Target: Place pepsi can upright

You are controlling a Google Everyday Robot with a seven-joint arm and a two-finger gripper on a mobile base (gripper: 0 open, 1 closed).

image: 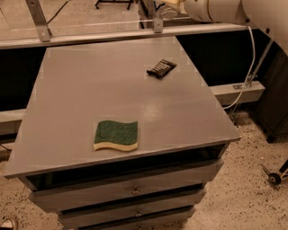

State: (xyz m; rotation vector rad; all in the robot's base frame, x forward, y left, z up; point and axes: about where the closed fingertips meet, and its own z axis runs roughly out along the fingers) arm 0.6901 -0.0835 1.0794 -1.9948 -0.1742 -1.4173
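Hovering gripper (168, 10) beyond far edge of table (112, 81), grasp state impossible to tell, can unseen; ideally aiming between sponge (116, 134) and wrapper (161, 68), lowering straight, base flat

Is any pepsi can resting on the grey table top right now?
No: the table carries only a green sponge and a dark wrapper; the gripper hangs at the top edge, beyond the table's far side.

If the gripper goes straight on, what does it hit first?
Gripper, at the top edge past the table, seems to point left: likely the rail bracket first, but depth is unclear.
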